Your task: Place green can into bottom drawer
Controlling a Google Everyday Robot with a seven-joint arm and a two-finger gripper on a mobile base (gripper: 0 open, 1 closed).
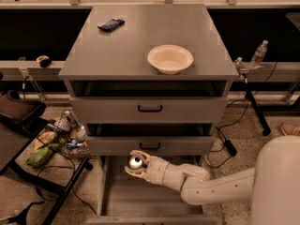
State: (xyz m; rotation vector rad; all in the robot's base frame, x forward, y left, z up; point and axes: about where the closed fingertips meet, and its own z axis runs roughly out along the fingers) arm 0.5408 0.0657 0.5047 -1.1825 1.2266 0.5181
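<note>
Green can [136, 162]: clasped in the pincer [135, 165], fingers closed on its sides. The silver top faces up toward the camera, the long axis tipped toward it, the green body mostly hidden. Position: over the rear left of the pulled-out bottom drawer [145, 198], under the middle drawer [187, 144]. Tabletop [140, 41]: white bowl [170, 58], dark packet [111, 24].
</note>
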